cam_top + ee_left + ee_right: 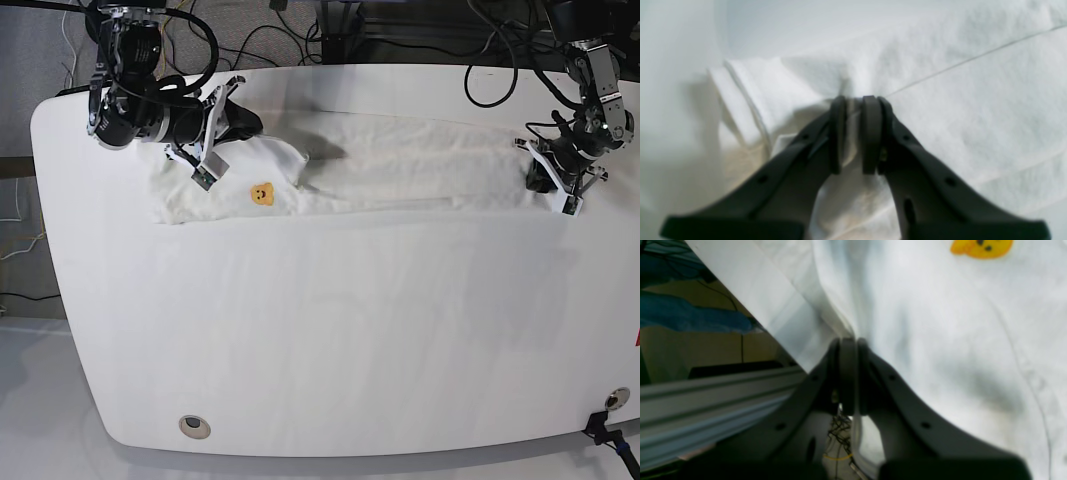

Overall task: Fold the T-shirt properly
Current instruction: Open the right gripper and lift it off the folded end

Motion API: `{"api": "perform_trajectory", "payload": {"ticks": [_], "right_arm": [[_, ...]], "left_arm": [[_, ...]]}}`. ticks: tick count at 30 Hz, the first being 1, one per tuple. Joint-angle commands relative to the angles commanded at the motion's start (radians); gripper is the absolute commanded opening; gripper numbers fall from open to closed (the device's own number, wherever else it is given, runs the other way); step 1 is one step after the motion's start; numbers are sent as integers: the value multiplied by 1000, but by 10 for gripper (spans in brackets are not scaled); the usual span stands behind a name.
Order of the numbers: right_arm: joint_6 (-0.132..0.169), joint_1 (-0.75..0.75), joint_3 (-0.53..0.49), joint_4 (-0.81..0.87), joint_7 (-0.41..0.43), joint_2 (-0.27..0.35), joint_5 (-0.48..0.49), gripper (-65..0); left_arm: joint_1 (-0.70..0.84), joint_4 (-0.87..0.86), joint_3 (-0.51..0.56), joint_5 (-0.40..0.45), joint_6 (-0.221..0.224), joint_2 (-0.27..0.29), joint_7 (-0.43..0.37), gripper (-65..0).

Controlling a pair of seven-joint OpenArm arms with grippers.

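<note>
Base view, from above: you see the large white short-sleeved cotton T-shirt (pixel 400 165) stretched in a long, narrow band across the upper part of the rounded white counter (pixel 330 340), running from the upper left of the frame to the upper right. A small yellow emblem (pixel 263 192) faces up near the band's left end.

At upper left, your right end effector (pixel 222 128) sits on the shirt's left end, its black arm lying low over the cloth. At upper right, your left end effector (pixel 548 178) meets the shirt's right end, close to the counter's edge.

Left wrist view: the left end effector (pixel 855 133) is clenched on a bunched ridge of white fabric, the cloth pinched between its dark pads (pixel 871 133). A folded hem edge shows at centre left of that frame, and a straight seam line runs off toward the upper right.

Right wrist view: the right end effector (pixel 849 373) is likewise clamped, its pads pressed together on a gathered edge of the T-shirt (pixel 940 340). The yellow emblem (pixel 982 247) shows at the top right of that frame, and a grey metal rail (pixel 706 400) fills the lower left.

Black cables (pixel 500 60) trail off the counter's far edge.
</note>
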Motion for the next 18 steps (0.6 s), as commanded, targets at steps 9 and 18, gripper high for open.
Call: {"api": "perform_trajectory", "payload": {"ticks": [9, 18], "right_arm": [[-3, -3, 0, -3, 0, 0, 0, -360], [-3, 29, 8, -2, 0, 21, -5, -318]], "left_arm": [[2, 0, 0, 0, 0, 0, 0, -562], [2, 0, 0, 0, 0, 0, 0, -562]]}}
